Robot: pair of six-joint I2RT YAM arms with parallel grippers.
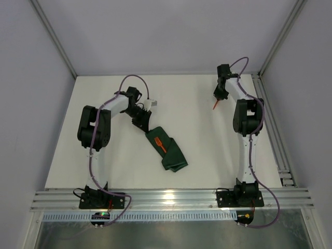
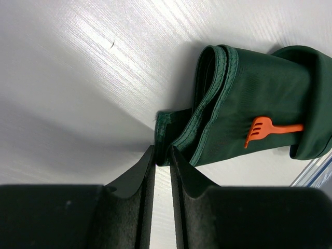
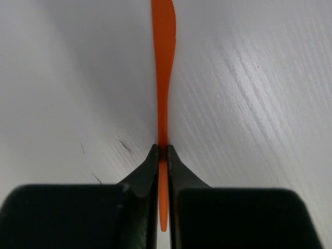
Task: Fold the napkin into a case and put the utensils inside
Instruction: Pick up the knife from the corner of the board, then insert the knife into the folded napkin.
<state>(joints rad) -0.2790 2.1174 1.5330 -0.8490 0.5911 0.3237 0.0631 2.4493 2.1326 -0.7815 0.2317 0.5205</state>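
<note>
The case (image 1: 167, 150), a dark green folded cloth in a narrow layered shape, lies on the white desk (image 1: 197, 104) slightly left of centre in the top view, its long axis running from 11 o'clock to 5 o'clock. The orange fork (image 1: 161, 143) sits on the upper half of the case. In the left wrist view the fork (image 2: 270, 129) has its tines exposed on the cloth, pointing to 9 o'clock, while its handle passes under a fold at the 3 o'clock side. The layered hemmed edges of the case (image 2: 249, 104) face the camera.

The left gripper (image 1: 141, 122) is at the 11 o'clock end of the case. In the left wrist view, the left gripper (image 2: 162, 155) has its jaws set narrow, pinching a thin corner of the green cloth at the fingertips (image 2: 148, 158).

The right gripper (image 1: 220, 96) is at the far right of the desk, well apart from the case, at 2 o'clock from it. It is clamped on the orange knife (image 1: 215, 105). In the right wrist view, the right gripper (image 3: 162, 150) grips the knife (image 3: 163, 78) edge-on partway along the handle; the serrated blade extends to 12 o'clock beyond the fingertips, and the handle end projects back between the jaws.
</note>
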